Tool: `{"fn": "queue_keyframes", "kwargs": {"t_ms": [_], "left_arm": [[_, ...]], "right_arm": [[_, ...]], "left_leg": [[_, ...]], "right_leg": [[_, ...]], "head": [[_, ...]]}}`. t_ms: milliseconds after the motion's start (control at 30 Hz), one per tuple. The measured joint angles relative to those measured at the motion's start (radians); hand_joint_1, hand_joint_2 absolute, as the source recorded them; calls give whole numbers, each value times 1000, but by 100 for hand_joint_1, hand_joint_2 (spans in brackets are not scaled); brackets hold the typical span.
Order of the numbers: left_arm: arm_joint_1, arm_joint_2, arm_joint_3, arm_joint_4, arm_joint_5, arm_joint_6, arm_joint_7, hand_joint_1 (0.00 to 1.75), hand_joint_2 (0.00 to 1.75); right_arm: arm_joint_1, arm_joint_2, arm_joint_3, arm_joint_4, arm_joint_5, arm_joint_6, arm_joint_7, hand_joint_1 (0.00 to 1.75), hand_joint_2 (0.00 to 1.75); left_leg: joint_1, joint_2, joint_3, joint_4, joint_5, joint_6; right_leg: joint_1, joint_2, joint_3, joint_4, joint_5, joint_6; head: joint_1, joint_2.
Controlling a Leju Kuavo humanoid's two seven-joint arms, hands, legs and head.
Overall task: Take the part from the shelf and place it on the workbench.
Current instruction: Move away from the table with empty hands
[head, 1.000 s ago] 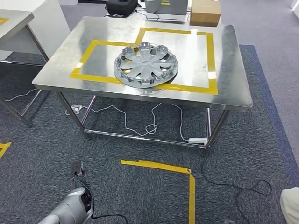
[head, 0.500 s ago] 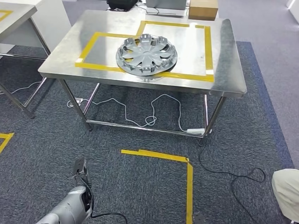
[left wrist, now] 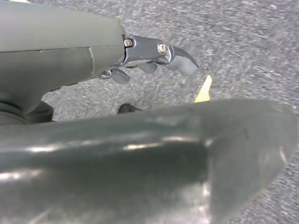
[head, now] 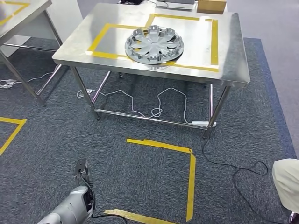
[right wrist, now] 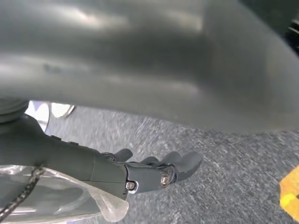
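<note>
The part [head: 154,45], a silver wheel cover, lies flat on the workbench [head: 229,60] at the top centre of the head view, over yellow tape. The left hand [left wrist: 155,53] and the right hand [right wrist: 159,170] hang over grey carpet [head: 141,186], fingers loosely spread, both holding nothing.

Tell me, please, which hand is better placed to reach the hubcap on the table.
Left, but only just. The left hand and right hand both hang open over the carpet, far from the table; the hubcap lies roughly straight ahead. The left forearm reaches forward into the head view.
</note>
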State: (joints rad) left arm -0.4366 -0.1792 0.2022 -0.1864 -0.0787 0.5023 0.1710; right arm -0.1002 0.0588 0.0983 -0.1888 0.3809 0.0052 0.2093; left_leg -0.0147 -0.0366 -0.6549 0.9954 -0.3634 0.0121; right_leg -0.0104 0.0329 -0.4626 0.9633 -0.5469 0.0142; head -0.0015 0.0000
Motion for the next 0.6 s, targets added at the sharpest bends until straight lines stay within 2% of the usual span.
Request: {"fn": "queue_keyframes", "kwargs": {"t_ms": [33, 100, 133, 167, 200, 233, 267, 333, 367, 400, 467, 500, 533, 567, 600], "left_arm": [[2, 1, -1, 0, -2, -3, 2, 0, 0], [2, 1, -4, 0, -6, -11, 7, 0, 0], [3, 1, -7, 0, -7, -14, 10, 0, 0], [4, 1, -9, 0, -8, -15, 11, 0, 0], [6, 1, -11, 0, -9, -15, 13, 0, 0], [8, 1, -12, 0, -9, -15, 13, 0, 0], [8, 1, -12, 0, -8, -15, 13, 0, 0], [6, 1, -12, 0, -8, -14, 13, 0, 0], [4, 1, -12, 0, -7, -13, 13, 0, 0], [3, 1, -12, 0, -6, -12, 13, 0, 0], [3, 2, -12, 0, -5, -10, 14, 0, 0], [4, 2, -12, 0, -5, -10, 14, 0, 0], [3, 2, -12, 0, -4, -9, 14, 0, 0], [2, 2, -12, 0, -3, -9, 13, 0, 0], [2, 1, -12, 0, 0, -9, 13, 0, 0]], "right_arm": [[0, 1, 7, 1, 8, 4, 0, 0, 0], [-1, 2, 24, 2, 32, 17, 1, 0, 0], [-1, 3, 35, 2, 46, 24, 1, 0, 0], [-2, 3, 47, 2, 59, 30, 1, 0, 0], [-3, 4, 58, 3, 68, 34, 1, 0, 0], [-5, 5, 67, 3, 73, 37, 1, 0, 0], [-7, 7, 74, 3, 75, 39, 0, 0, 0], [-13, 11, 84, 3, 78, 42, -1, 0, 0], [-16, 12, 88, 3, 80, 42, -1, 0, 0], [-18, 13, 92, 3, 81, 42, -1, 0, 0], [-23, 14, 98, 3, 83, 42, -1, 0, 0], [-26, 14, 100, 3, 83, 42, -1, 0, 0], [-28, 14, 101, 3, 82, 41, -1, 0, 0], [-29, 13, 102, 3, 81, 40, 0, 0, 0], [-28, 13, 102, 4, 80, 40, 1, 0, 0]], "left_leg": [[2, 4, -9, 20, -19, -6], [7, 19, -47, 126, -97, -19], [10, 24, -70, 198, -137, -25], [12, 26, -87, 260, -162, -29], [13, 28, -90, 291, -168, -30], [14, 30, -75, 282, -155, -29], [14, 36, -41, 233, -128, -26], [7, 70, 42, 94, -84, -12], [2, 86, 68, 44, -75, -3], [-3, 97, 80, 18, -77, 5], [-5, 85, 77, 7, -77, 18], [-2, 76, 77, 1, -75, 23], [1, 66, 76, -3, -71, 29], [4, 57, 75, -8, -66, 34], [6, 47, 72, -9, -64, 38]], "right_leg": [[-1, -11, -2, 0, 5, -9], [0, -32, -6, 0, 17, -22], [1, -43, -10, 1, 22, -24], [1, -53, -16, 2, 26, -24], [2, -63, -21, 4, 28, -24], [3, -73, -24, 6, 29, -24], [4, -83, -26, 8, 29, -23], [9, -102, -27, 11, 27, -20], [12, -112, -28, 12, 27, -17], [14, -120, -29, 12, 26, -13], [17, -138, -29, 12, 25, -3], [16, -131, -32, 16, 20, 2], [14, -113, -41, 32, 6, 8], [12, -88, -60, 69, -17, 13], [9, -61, -90, 128, -48, 17]], "head": [[-1, 0], [-5, 0], [-6, 0], [-6, 0], [-6, 0], [-6, 0], [-6, 0], [-6, 0], [-5, 0], [-5, 0], [-5, 0], [-4, 0], [-3, 0], [-1, 0], [0, 0]]}}
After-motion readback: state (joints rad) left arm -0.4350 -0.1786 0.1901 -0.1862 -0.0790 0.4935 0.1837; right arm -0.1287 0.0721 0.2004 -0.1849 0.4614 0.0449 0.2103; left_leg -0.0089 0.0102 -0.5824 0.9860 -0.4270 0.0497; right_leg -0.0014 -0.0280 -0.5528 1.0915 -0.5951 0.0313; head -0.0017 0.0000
